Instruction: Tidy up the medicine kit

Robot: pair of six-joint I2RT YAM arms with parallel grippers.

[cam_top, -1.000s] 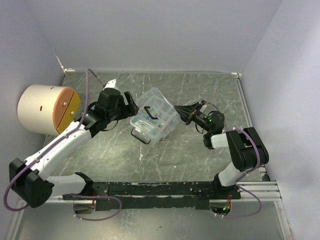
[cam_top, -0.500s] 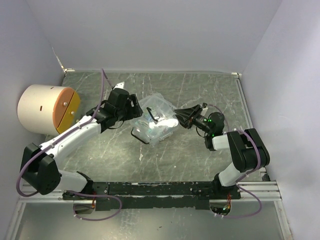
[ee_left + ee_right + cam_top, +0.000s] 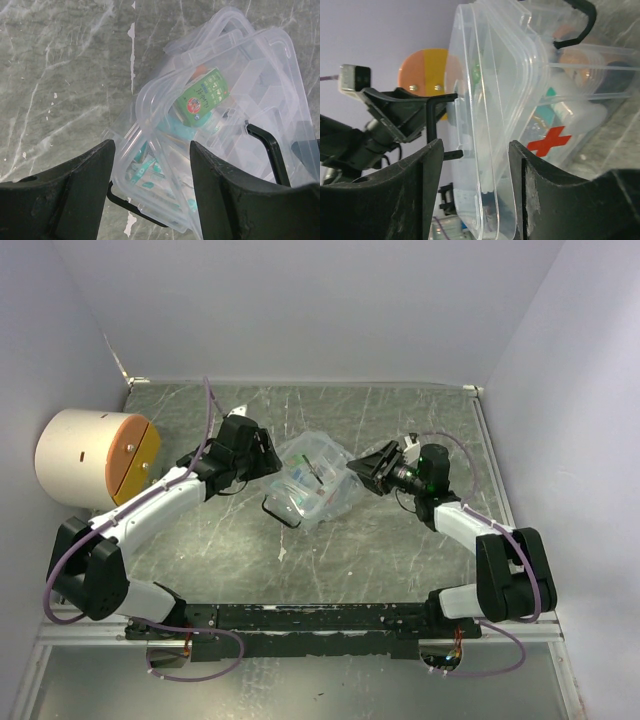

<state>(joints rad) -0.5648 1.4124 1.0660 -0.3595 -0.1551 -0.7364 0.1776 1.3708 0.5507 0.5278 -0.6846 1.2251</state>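
Both jaws stand apart: left tool (image 3: 152, 147) and right tool (image 3: 476, 145) flank the medicine kit (image 3: 312, 483). Supplies (image 3: 202, 97) lie inside; closing apparently remains.

one case (image 3: 312, 483), clear, bearing two black handles (image 3: 268, 148) and one red cross (image 3: 548, 141). one green packet (image 3: 202, 97) shows inside it; other contents are too blurred to count. one cylinder (image 3: 95, 458), white and orange. one table (image 3: 400, 420). two arms (image 3: 140, 520), two purple cables (image 3: 205, 410), two grippers: left gripper (image 3: 150, 150), right gripper (image 3: 475, 145), two fingers (image 3: 75, 190) each.
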